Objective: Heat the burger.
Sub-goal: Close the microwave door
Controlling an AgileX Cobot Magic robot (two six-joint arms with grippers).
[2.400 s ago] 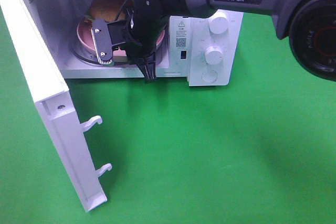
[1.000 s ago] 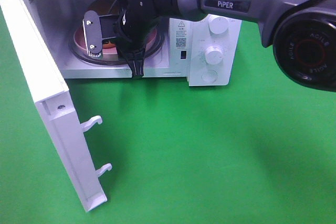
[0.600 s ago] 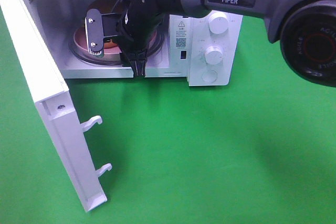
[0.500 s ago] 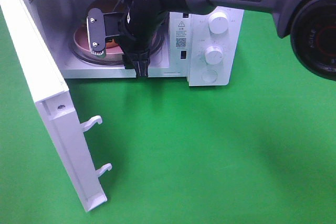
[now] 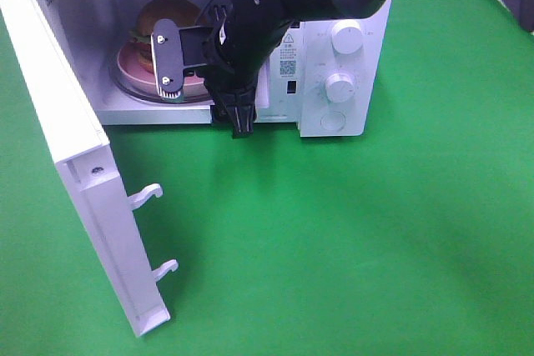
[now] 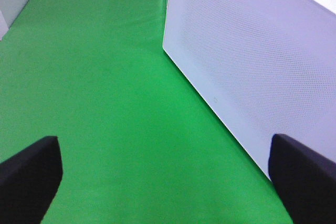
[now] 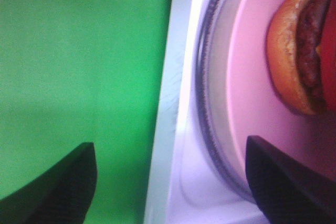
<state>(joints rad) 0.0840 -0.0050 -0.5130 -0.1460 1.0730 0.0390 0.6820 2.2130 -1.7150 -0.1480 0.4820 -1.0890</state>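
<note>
green table (image 5: 334, 231); burger (image 5: 167, 10) inside open microwave (image 5: 365, 106): domed golden-brown bun, dark patty

Left gripper (image 6: 168, 182) hangs over the green surface (image 6: 105, 87), its two dark fingertips (image 6: 29, 174) spread wide apart. A white panel (image 6: 262, 61) with a fine dotted mesh stands on the green, close by one fingertip.
</note>
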